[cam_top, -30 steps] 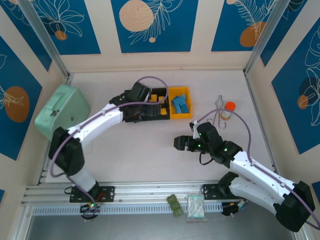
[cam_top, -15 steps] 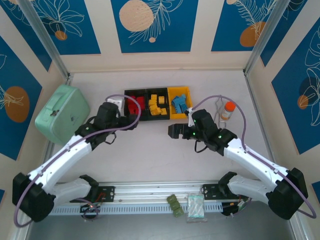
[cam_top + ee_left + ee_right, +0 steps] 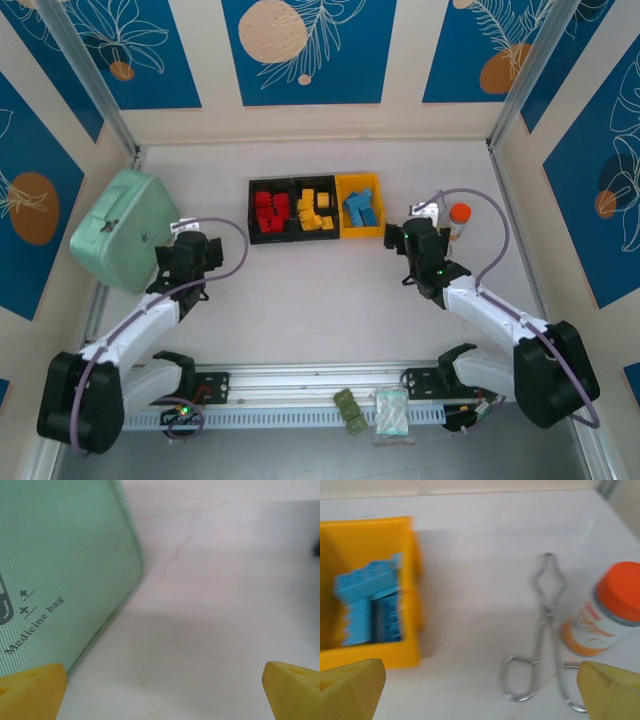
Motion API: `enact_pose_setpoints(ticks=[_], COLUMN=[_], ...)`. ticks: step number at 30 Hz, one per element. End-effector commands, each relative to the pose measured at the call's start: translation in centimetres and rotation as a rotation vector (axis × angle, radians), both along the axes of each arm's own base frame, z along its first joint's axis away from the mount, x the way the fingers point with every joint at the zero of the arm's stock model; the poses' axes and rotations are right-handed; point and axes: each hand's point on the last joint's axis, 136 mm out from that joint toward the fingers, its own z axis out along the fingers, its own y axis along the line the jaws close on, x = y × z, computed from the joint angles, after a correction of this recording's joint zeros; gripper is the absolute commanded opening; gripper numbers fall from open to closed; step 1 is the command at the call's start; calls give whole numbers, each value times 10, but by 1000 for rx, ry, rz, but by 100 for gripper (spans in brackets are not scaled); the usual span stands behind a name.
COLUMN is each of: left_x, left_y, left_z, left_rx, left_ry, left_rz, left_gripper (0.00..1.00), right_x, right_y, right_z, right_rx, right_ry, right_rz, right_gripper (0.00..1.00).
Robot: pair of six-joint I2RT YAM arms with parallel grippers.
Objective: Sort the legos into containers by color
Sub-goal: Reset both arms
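Both arms have drawn back from the bins [image 3: 315, 238] since half a second ago. Our left gripper [image 3: 184, 252], which was beside the left black bin [image 3: 253, 210], now sits low on the left of the table [image 3: 320, 300], just beside the mint case [image 3: 122, 228]. Our right gripper [image 3: 413, 240], which was in front of the yellow bin [image 3: 360, 232], now sits to the right of the row, near the bottle [image 3: 457, 220] and the tongs [image 3: 547, 630].

From the left wrist we see our yellow fingertips [image 3: 32, 690] spread wide at the frame's lower corners, with bare table between them and the case's edge at the left. That claw is released and holds nothing. From the right wrist the fingertips [image 3: 350, 685] are likewise wide apart and empty, the yellow bin ahead to the left and the tongs lying flat beside the upright orange-capped bottle.

The red legos [image 3: 270, 210] lie in the left black bin, the yellow legos [image 3: 315, 210] in the middle black bin [image 3: 296, 232], and the blue legos [image 3: 360, 206] in the yellow bin. We see no brick loose on the table.
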Motion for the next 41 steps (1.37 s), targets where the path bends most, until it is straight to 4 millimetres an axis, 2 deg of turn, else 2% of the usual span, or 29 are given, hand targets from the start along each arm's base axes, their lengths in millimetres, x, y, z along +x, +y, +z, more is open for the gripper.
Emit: enact_pose_setpoints(ticks=[1, 3, 6, 8, 9, 10, 12, 14, 17, 18, 19, 21, 22, 24, 41], left_x=[28, 38, 53, 57, 59, 59, 63, 61, 64, 66, 67, 70, 70, 71, 70], left_y=[12, 12, 4, 0, -3, -11, -25, -23, -25, -24, -23, -21, -21, -20, -18], left_z=[11, 1, 3, -5, -4, -11, -20, -16, -22, -24, -26, -26, -27, -26, -26], left_rx=[40, 63, 65, 72, 86, 64, 52, 68, 61, 64, 48, 50, 39, 41, 22], left_ry=[-164, -189, -232, -273, -289, -238, -245, -315, -267, -252, -221, -232, -221, -227, -225], left_rz=[16, 7, -41, -70, -91, -143, -225, -219, -231, -224, -214, -214, -211, -211, -213], left_gripper=[99, 99, 99, 99, 99, 99, 99, 99, 99, 99, 99, 99, 99, 99, 99], right_x=[15, 17, 16, 14, 16, 16, 19, 24, 32, 35, 42, 49, 53, 52, 54], right_y=[-25, -26, -38, -49, -53, -47, -44, -48, -44, -36, -33, -28, -31, -36, -36], right_z=[23, 23, -5, -25, -20, -20, -13, -14, -32, -41, -38, -46, -48, -47, -49], right_rx=[-47, -50, -10, -23, -39, -39, 32, 88, 110, 124, 109, 113, 103, 84, 136], right_ry=[-147, -198, -118, -102, -135, -147, -233, -243, -259, -250, -270, -150, -158, -151, -128], right_rz=[-78, -34, -29, -59, -74, -28, 27, 49, 113, 175, 187, 199, 182, 126, 172], right_gripper=[99, 99, 99, 99, 99, 99, 99, 99, 99, 99, 99, 99, 99, 99, 99])
